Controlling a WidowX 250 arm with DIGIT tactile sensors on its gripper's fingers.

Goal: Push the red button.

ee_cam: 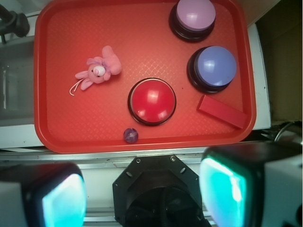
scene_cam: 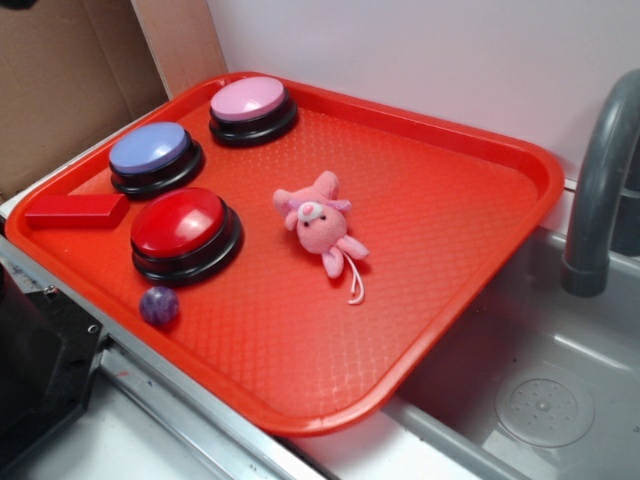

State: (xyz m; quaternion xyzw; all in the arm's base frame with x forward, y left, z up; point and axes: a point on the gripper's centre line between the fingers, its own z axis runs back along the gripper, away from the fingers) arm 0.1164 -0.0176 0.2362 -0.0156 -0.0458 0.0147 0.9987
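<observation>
Three domed buttons sit on the red tray (scene_cam: 480,260), & nothing has touched any of them yet. Starting nearest the robot's base: in the wrist view the gripper (ee_cam: 142,189) hangs high above the near edge of the tray, fingers (ee_cam: 64,198) spread wide apart w/ nothing between them; it doesn't show in the exterior view at all. Just past the tray's near rim lies a small purple ball (ee_cam: 130,135), & right behind it the red button (ee_cam: 152,100), glossy dome on a black base, roughly mid-tray toward the near side. A flat red block (ee_cam: 222,111) lies beside it by the tray wall. Next out, the blue-purple button (ee_cam: 213,66) and, off to the other side, the plush pig (ee_cam: 98,69). Farthest is the pink button (ee_cam: 194,16) at the far corner.

Looks like the approach stage, not begun in earnest. Next move, I'd guess: carry the claw forward over the red dome, centre on it, then press straight down. Probably best w/ fingers closed so one tip lands on the dome, keeping clear of the ball & block close by.
</observation>
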